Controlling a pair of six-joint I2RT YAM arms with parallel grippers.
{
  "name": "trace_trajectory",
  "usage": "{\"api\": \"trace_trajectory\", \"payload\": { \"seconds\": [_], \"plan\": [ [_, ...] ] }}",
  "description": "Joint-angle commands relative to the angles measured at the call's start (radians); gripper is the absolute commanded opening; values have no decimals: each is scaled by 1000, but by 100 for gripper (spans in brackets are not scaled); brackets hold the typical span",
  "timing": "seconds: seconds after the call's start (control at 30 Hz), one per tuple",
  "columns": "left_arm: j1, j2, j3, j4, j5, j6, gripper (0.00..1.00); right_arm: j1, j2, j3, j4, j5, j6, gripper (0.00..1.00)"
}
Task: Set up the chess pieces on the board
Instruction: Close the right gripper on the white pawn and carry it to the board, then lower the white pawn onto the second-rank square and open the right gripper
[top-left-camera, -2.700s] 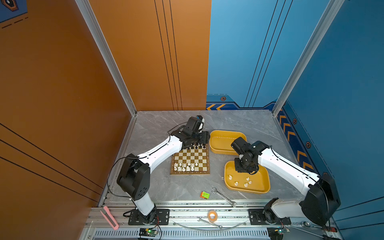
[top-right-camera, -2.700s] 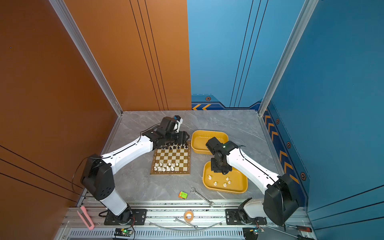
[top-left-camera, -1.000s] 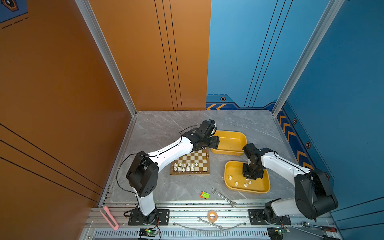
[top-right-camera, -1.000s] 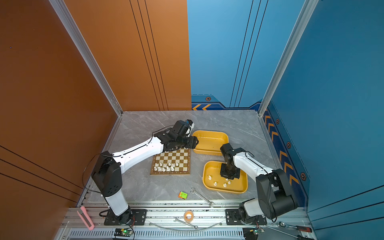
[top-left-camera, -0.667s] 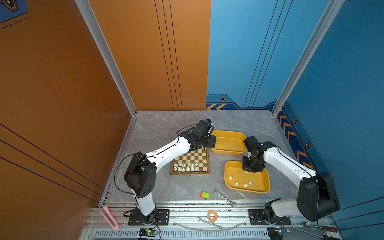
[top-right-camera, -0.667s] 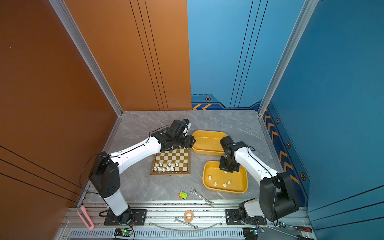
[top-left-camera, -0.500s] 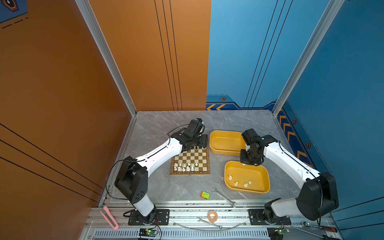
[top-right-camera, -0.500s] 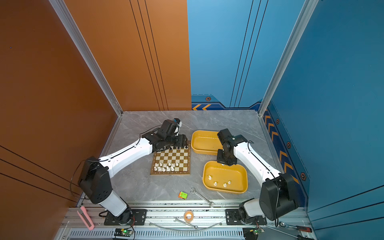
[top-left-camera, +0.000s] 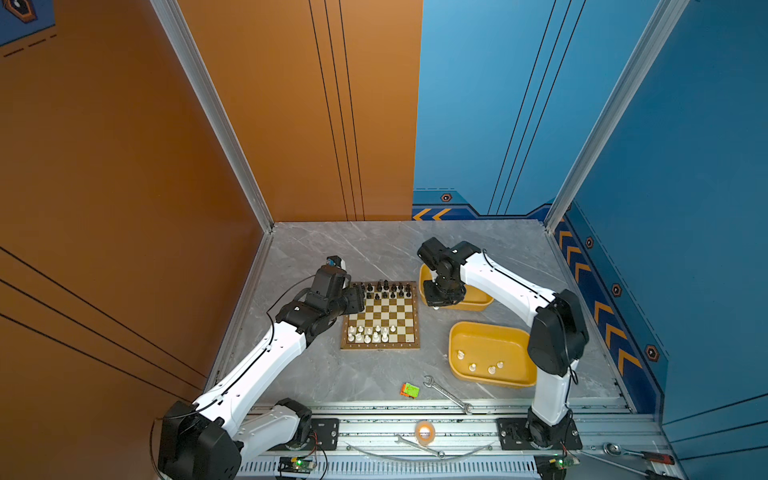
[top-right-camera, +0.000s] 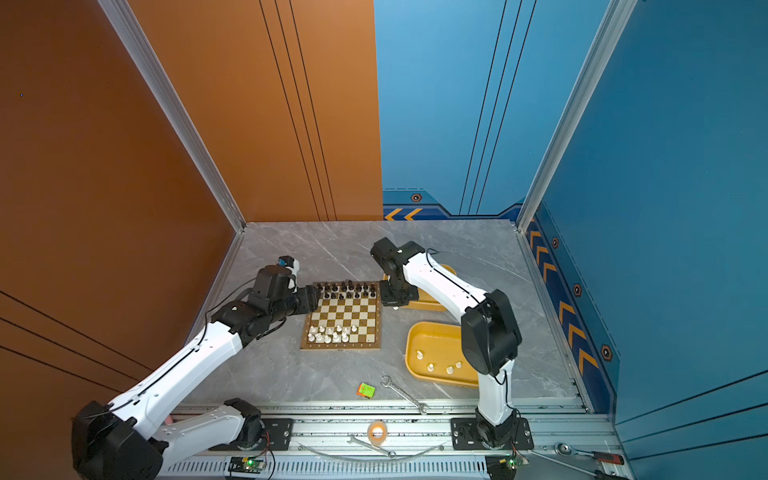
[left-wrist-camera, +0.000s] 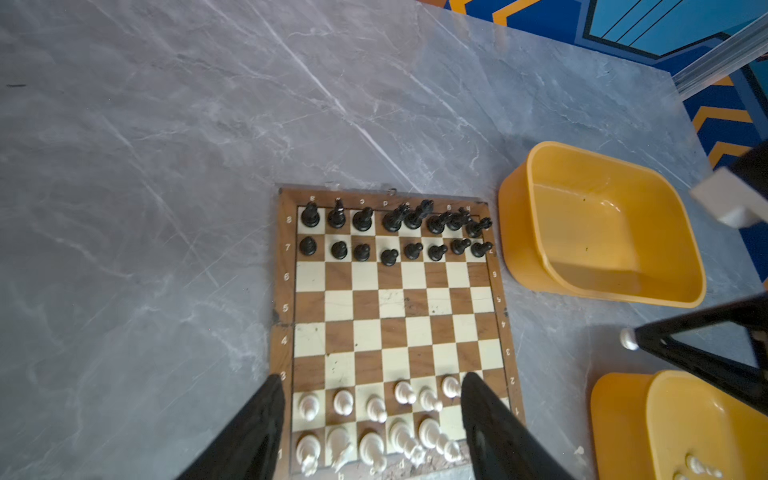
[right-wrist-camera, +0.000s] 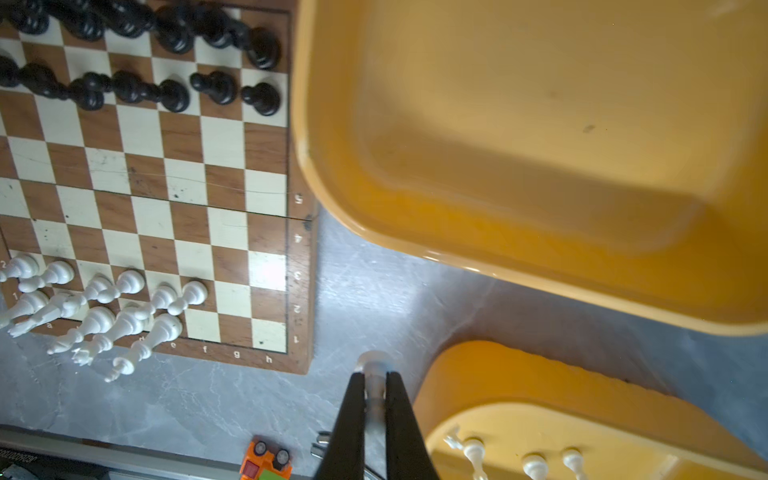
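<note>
Nearest you, a wrench (top-left-camera: 446, 392) and a little orange and green toy (top-left-camera: 410, 390) lay on the gray tabletop (top-left-camera: 374, 245). Just past them, on your right, sat the near yellow tray (top-left-camera: 490, 330), and four white pieces (top-left-camera: 472, 366) stood inside it. To its left lay the board (top-left-camera: 384, 316), flat on the tabletop. Its two near rows held white chess pieces (top-left-camera: 368, 334), bunched toward the left side. Its two far rows held black chess pieces (top-left-camera: 386, 289). Your left tool (top-left-camera: 360, 298) was at the board's left edge, near the far corner. Its fingers (left-wrist-camera: 266, 415) were spread wide with nothing between them. Your right tool (right-wrist-camera: 375, 376) was pinched tight on one small white piece (right-wrist-camera: 373, 361), which it held above the tabletop between the board's right edge and the two trays. The far yellow tray (top-left-camera: 473, 306) sat behind, just beside the board.
</note>
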Motion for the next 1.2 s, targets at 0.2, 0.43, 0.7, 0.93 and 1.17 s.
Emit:
{"api": "trace_trajectory", "payload": {
  "seconds": [0.2,0.43,0.7,0.93,1.17],
  "plan": [
    [92,-106,-82,-59,48,-27,69,125,192,162,-51,-25,-15,9],
    [151,-99,-79,-59,117,14,69,177,272,220,-57,-35,6,9],
    [215,-77,-76,-44,184,45,69,196,304,222,-59,-34,25,10],
    [239,-65,-72,-41,206,55,69,198,316,228,-70,-37,28,14],
    [245,-71,-82,-33,213,50,69,199,299,229,-72,-29,22,30]
  ]
}}
